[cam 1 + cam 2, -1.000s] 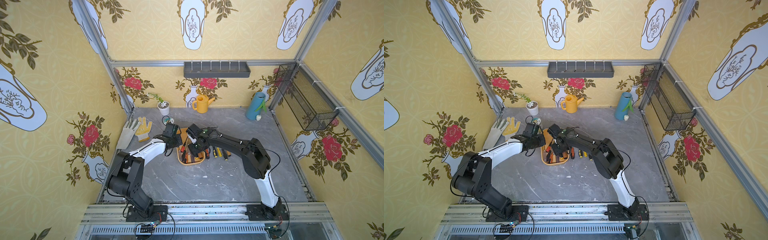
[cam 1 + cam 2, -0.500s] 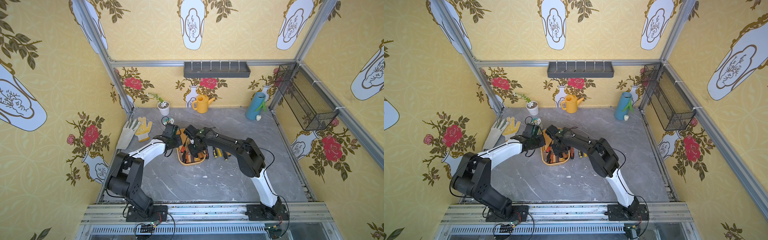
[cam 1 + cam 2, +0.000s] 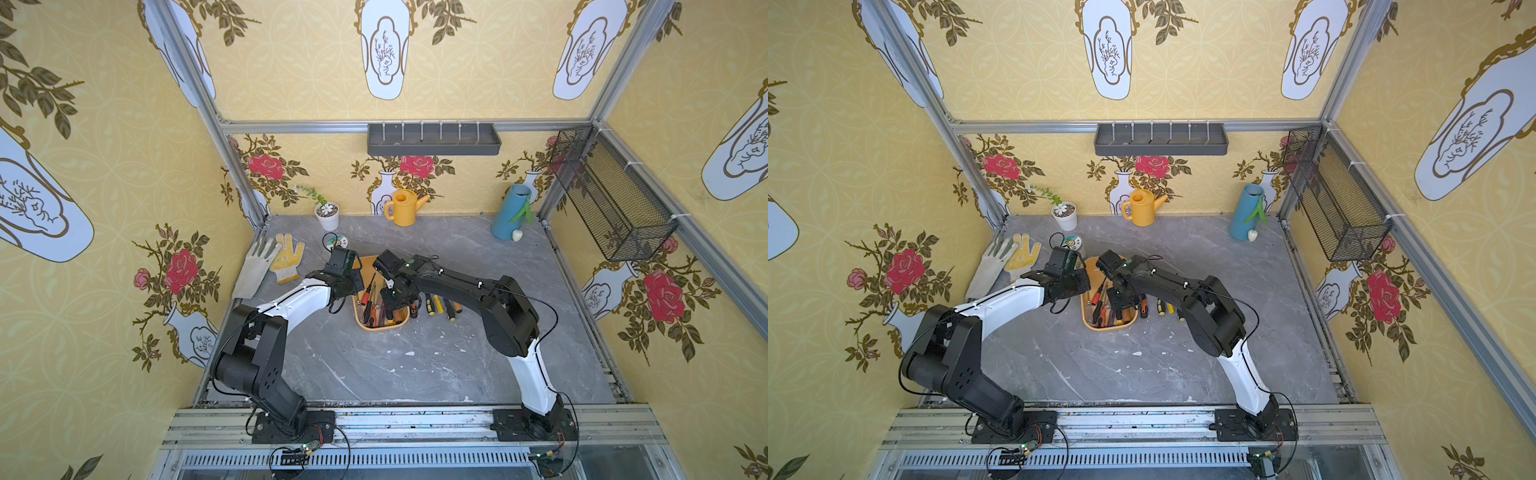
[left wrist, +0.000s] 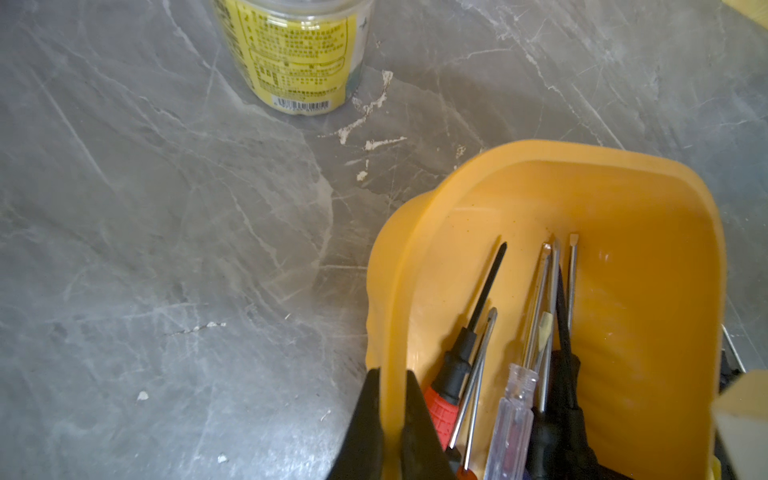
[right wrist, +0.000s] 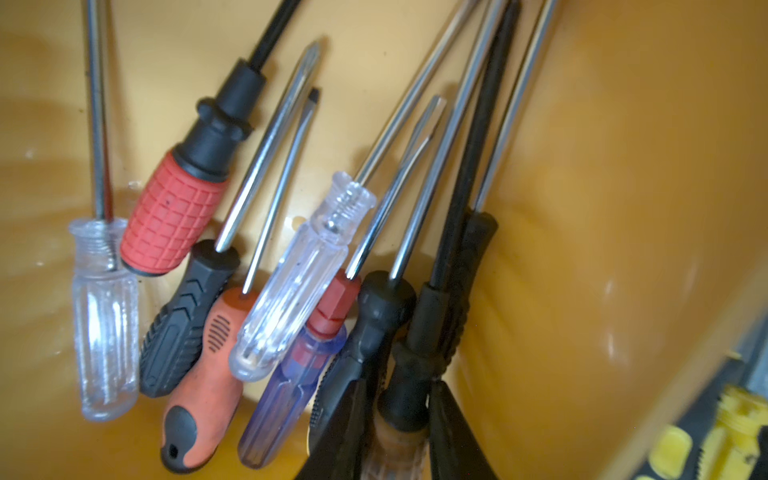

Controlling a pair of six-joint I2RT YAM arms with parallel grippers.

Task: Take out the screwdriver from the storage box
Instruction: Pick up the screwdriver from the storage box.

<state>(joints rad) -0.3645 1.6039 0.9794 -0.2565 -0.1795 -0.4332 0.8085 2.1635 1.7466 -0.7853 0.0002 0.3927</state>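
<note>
The yellow-orange storage box [image 3: 376,328] [image 3: 1108,327] sits mid-table and holds several screwdrivers. My left gripper [image 4: 392,372] [image 3: 354,289] is shut on the box's left wall [image 4: 540,149], one finger inside and one outside. My right gripper [image 5: 399,386] [image 3: 392,301] [image 3: 1119,303] reaches down into the box. Its jaws are closing around a screwdriver [image 5: 424,324] with a black shaft, a black collar and an amber handle, lying along the box's right wall [image 5: 623,208]. Beside it lie a red-and-black handled screwdriver [image 5: 174,216] and clear-handled ones [image 5: 104,311].
More screwdrivers [image 3: 436,303] [image 3: 1163,307] lie on the table right of the box. A yellow-labelled jar [image 4: 291,54] stands just behind it and gloves [image 3: 270,262] lie back left. At the back are a potted plant [image 3: 328,216], a watering can [image 3: 403,208] and a blue vase [image 3: 509,216].
My right gripper has stayed down in the box and partly closed its jaws around the amber-handled screwdriver. The left gripper has kept its hold on the box wall.
</note>
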